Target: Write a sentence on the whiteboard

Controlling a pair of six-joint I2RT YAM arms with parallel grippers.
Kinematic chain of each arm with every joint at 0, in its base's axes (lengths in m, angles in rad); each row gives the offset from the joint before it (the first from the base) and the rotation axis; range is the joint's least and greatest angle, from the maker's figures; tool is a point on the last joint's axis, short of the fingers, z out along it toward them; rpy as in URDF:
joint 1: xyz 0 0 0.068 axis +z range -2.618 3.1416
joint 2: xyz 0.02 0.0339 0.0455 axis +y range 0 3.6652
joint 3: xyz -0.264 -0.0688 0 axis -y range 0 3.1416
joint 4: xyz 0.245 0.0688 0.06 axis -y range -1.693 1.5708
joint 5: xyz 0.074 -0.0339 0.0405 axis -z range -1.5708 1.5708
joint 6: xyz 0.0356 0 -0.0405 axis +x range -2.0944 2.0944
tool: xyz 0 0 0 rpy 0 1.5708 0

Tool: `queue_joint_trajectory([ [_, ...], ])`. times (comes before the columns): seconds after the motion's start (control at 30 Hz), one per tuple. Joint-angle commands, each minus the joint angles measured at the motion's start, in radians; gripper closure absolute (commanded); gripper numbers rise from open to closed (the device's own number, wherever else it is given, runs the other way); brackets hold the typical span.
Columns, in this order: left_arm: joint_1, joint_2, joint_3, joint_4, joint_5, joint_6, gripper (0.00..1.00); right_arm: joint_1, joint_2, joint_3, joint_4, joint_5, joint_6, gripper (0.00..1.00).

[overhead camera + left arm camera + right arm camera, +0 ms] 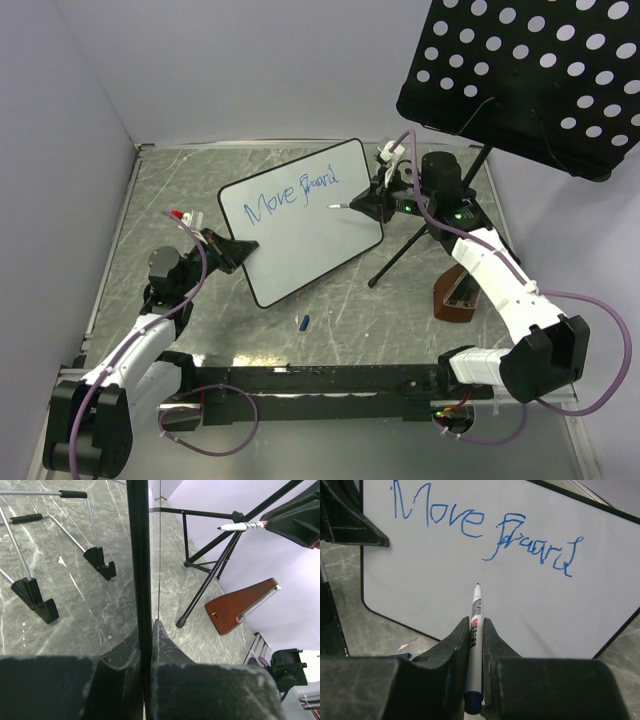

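Left pincer (243, 250) clamped on the left edge of the whiteboard (300, 225), fingers pressed together on either face of the thin black rim. From the left wrist, seen edge-on as a dark line rising from between the fingertips. Tilted, with the written face turned up toward the overhead camera, one rounded corner toward the arm bases and the far corner beside the right arm.

Right pincer (476, 630) pinching a marker (476, 612), jaws shut on the barrel, tip aimed at the board's face. Tip over bare white just below the writing, under the gap between the two words; touching or just off the board, impossible to tell.

Across the upper part of the board, the sentence (485, 530) in blue: "Move", then a rougher second word, all on one line.

Behind the right pincer, a black perforated music-stand panel (520, 75) on tripod legs (400, 260). Near the foot, a brown metronome (455, 298). On the grey marbled surface (170, 190), just below the board's lower edge, a small blue cap (303, 322).
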Motion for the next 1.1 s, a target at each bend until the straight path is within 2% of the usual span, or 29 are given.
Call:
queue_joint_trajectory([
  [0.0,-0.007,-0.035,0.009,0.023,-0.006,0.032,0.99,-0.003,-0.053,-0.015,0.039,-0.079,0.001,1.0],
  [0.8,-0.037,-0.08,-0.011,0.011,-0.06,-0.018,0.99,-0.002,-0.076,-0.079,0.079,-0.193,0.035,1.0],
  [1.07,-0.047,-0.101,-0.021,0.0,-0.083,-0.034,0.99,0.052,-0.064,-0.09,0.082,-0.199,0.022,1.0],
])
